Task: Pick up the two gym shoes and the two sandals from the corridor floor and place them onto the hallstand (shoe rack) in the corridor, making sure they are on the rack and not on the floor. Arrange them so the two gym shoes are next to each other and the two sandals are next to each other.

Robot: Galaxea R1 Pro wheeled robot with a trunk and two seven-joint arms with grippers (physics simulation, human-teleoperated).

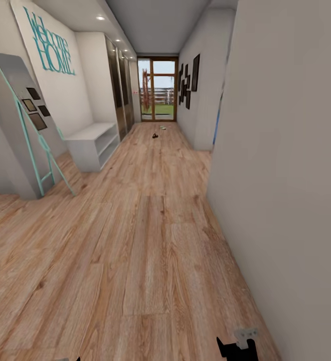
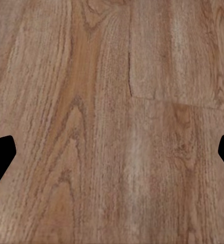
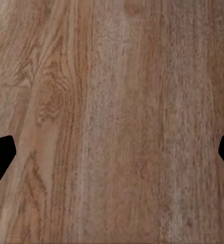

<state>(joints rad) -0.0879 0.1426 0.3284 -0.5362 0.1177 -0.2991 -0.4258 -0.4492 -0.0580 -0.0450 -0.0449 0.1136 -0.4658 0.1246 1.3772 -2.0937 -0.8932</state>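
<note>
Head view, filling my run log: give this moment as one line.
phase: in transit | corridor floor: bare wood ahead | hallstand: left wall | shoes: small shapes far down corridor | left tool: open | right tool: open

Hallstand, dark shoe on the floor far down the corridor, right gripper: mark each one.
hallstand [image 1: 88,134]: head view, on the bench's flat top.
dark shoe [image 1: 155,135]: head view, on the small dark shape; too distant to tell which kind.
right gripper [image 1: 237,346]: head view, on its black body at the lower edge.

- Light brown wood-plank corridor floor, grain visible
- Far down it, small dark item and pale item; too small to identify
- Pale grey low hallstand bench stands on floor at left wall
</note>
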